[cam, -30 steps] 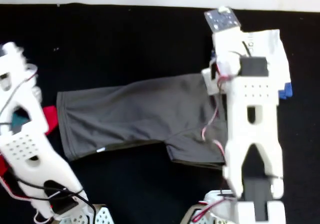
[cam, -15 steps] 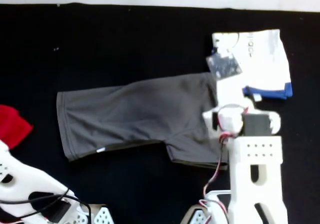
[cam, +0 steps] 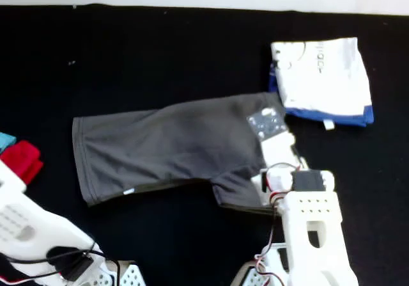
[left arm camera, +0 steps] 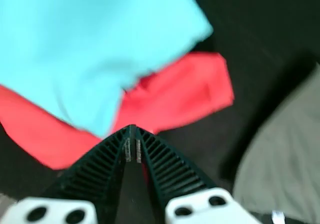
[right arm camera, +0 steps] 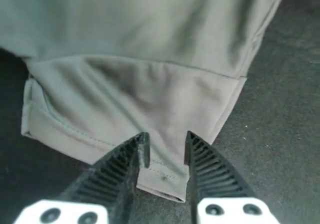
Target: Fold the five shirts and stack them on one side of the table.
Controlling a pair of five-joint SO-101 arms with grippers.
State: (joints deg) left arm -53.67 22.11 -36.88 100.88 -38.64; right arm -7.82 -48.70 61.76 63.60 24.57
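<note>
Fingers, right [right arm camera: 131, 160]: apart, above grey shirt [right arm camera: 150, 58] sleeve hem.
Fingers, left [left arm camera: 107, 156]: together, by red shirt [left arm camera: 185, 96].
Folded white shirt [cam: 323, 75]: worktop [cam: 160, 49], beside grey shirt.

The right arm [cam: 310, 215] hides part of the grey shirt [cam: 172, 142]; the red shirt [cam: 22, 160] runs off-frame.

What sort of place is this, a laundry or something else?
Probably a robotics test bench, not a laundry: two white arms with bare wiring stand at a black table, with a grey shirt spread out and a folded white shirt beside it.
</note>
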